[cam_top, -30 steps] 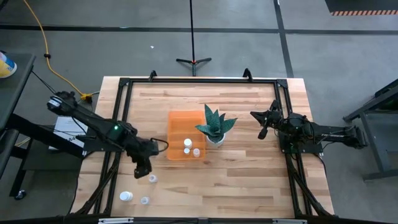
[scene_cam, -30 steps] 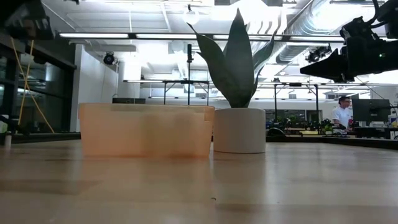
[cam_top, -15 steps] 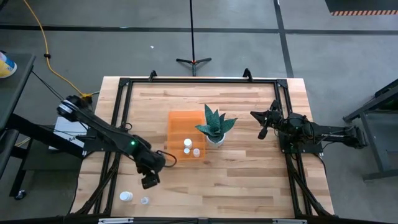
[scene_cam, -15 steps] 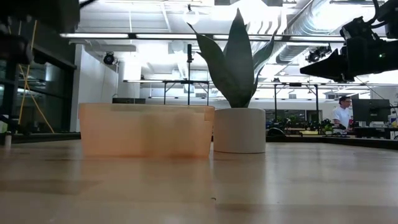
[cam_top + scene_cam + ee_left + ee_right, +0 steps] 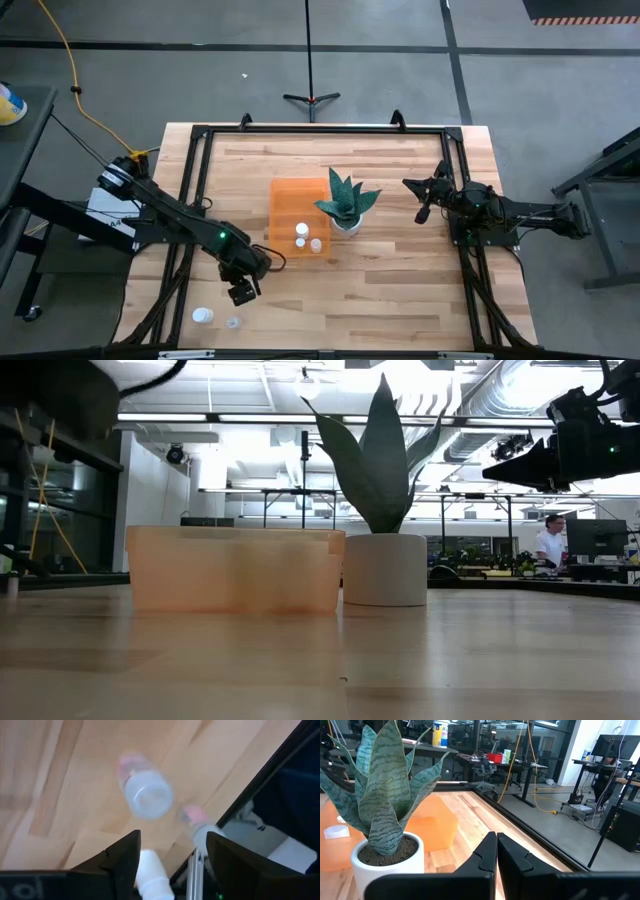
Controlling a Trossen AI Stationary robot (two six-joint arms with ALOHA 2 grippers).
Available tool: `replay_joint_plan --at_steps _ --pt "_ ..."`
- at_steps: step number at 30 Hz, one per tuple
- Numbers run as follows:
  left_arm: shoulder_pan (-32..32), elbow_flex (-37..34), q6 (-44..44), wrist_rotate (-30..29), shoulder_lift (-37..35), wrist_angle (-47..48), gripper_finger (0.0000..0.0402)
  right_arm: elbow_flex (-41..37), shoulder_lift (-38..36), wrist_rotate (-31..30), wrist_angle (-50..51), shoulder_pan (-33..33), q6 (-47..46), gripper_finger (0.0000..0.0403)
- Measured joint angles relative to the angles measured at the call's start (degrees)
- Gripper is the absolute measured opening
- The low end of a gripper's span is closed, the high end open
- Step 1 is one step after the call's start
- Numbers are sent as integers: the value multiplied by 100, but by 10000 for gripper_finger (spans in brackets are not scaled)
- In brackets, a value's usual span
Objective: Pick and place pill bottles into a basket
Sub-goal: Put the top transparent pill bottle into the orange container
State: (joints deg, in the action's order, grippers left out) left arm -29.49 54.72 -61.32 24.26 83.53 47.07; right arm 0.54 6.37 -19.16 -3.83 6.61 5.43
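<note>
The orange basket (image 5: 298,218) stands mid-table and holds three white pill bottles (image 5: 301,236); it also shows in the low view (image 5: 235,568). Two more bottles (image 5: 203,315) (image 5: 232,322) stand near the table's near left corner. My left gripper (image 5: 242,291) is open just right of them, pointing down. Its wrist view shows those two bottles (image 5: 145,792) (image 5: 201,826) close by. A third bottle (image 5: 153,876) stands on the table below the open fingers. My right gripper (image 5: 423,205) is shut and empty, raised at the right of the plant. My left gripper stands over a pill bottle with its fingers open, pointing down. The bottle is clear of both fingers.
A white pot with a teal spiky plant (image 5: 346,205) stands against the basket's right side. The black frame rail (image 5: 180,250) runs along the table's left edge next to the loose bottles. Bare wood lies between the plant and the right arm.
My left gripper has moved toward the table's near edge and a little right. It now stands over the bottle that stood free beside it a second ago. That bottle is hidden under the gripper in the high view.
</note>
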Motion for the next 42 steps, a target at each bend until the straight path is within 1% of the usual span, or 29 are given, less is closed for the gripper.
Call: replay_joint_plan --at_steps 6,9,15,19,24,36,42 --pt "-474 296 626 -1344 0 147 238 0 2 8 10 -1 0 1" --pt "-773 323 706 -1750 -2 154 228 0 2 2 6 -2 0 4" --pt "-1155 325 607 -2049 -2 152 223 0 2 3 14 0 0 7" --pt "-1139 325 1079 -2131 -2 154 222 0 2 3 17 0 0 7" --pt "-1142 325 1469 -2640 -2 150 222 0 2 4 24 -1 0 8" --pt "-1142 253 1839 -2764 -7 -68 223 0 4 11 32 -1 14 3" --pt "-1142 -97 1410 -2749 -7 -178 223 0 4 35 37 0 -20 4"
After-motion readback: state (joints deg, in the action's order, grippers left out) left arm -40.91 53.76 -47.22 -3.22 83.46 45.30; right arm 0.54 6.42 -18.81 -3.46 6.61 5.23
